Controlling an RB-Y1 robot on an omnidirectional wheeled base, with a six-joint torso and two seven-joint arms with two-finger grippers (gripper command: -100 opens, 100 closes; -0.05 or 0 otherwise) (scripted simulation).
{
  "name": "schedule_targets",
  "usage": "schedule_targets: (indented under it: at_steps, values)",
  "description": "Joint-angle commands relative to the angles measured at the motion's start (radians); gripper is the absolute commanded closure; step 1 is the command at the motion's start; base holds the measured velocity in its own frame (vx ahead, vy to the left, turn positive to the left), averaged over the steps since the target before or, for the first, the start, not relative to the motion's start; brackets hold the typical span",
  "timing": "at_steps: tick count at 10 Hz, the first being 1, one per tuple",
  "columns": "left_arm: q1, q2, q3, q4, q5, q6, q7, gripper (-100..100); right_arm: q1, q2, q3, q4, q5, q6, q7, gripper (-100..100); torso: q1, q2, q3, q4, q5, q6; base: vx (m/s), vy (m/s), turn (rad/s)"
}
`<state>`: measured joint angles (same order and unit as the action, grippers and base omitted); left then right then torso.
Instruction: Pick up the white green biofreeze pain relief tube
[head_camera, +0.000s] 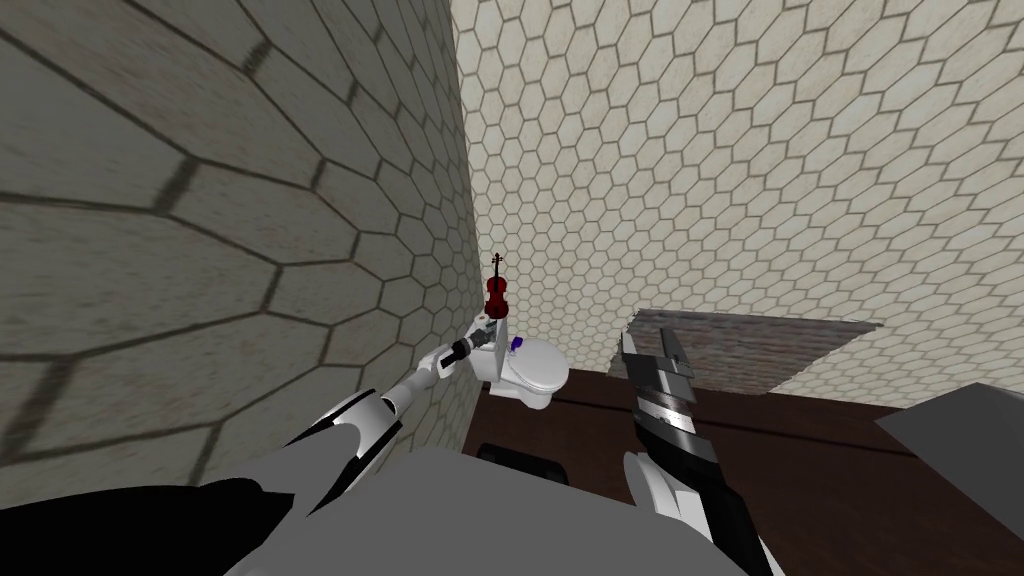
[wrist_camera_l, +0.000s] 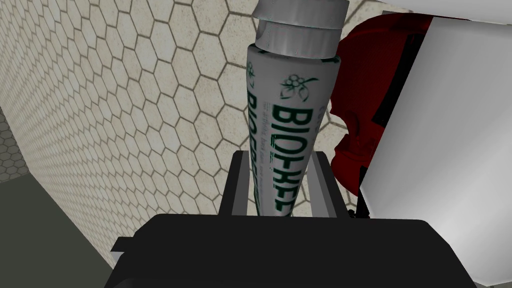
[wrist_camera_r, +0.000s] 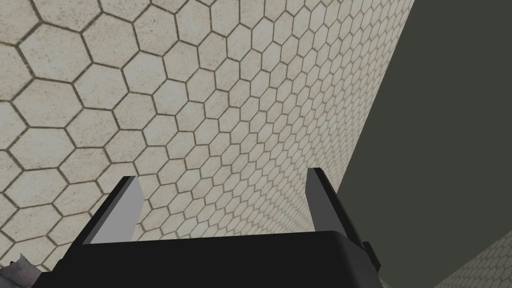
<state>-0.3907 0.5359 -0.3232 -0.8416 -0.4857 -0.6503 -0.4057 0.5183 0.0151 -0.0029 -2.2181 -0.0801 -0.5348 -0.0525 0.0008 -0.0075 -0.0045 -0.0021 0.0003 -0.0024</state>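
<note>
Grips the white-and-green tube (wrist_camera_l: 287, 125) in the left gripper (wrist_camera_l: 280, 157), fingers pressed against its sides. Long axis in line with the fingers, grey cap end pointing away from the gripper body. Held just beside a red violin (wrist_camera_l: 365, 100) and a white toilet tank (wrist_camera_l: 450, 150), close to the hexagon-tiled wall (head_camera: 750, 150). Right gripper (wrist_camera_r: 220, 175) spread wide, empty, above dark brown floor (head_camera: 850, 470).
</note>
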Motion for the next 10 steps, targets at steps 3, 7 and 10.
schedule_targets:
  at_steps: [3,7,10]
  values:
    - [0.095,0.017,0.018,-0.105,-0.015,0.019,0.007,100,0.000,0.000,0.000,0.000,0.000,0.000,0.000,0,0.002,-0.002,-0.002,-0.002,0.001,0.000,0.075,0.005,0.010]
    - [0.207,0.028,0.035,-0.232,-0.027,0.028,0.008,100,0.000,0.000,0.000,0.000,0.000,0.000,0.000,0,0.005,-0.005,-0.006,-0.006,0.002,-0.002,0.065,0.002,0.014]
    - [0.288,0.038,0.053,-0.317,-0.040,0.036,0.010,100,0.000,0.000,0.000,0.000,0.000,0.000,0.000,0,0.006,-0.006,-0.008,-0.010,0.004,-0.002,0.069,0.002,0.013]
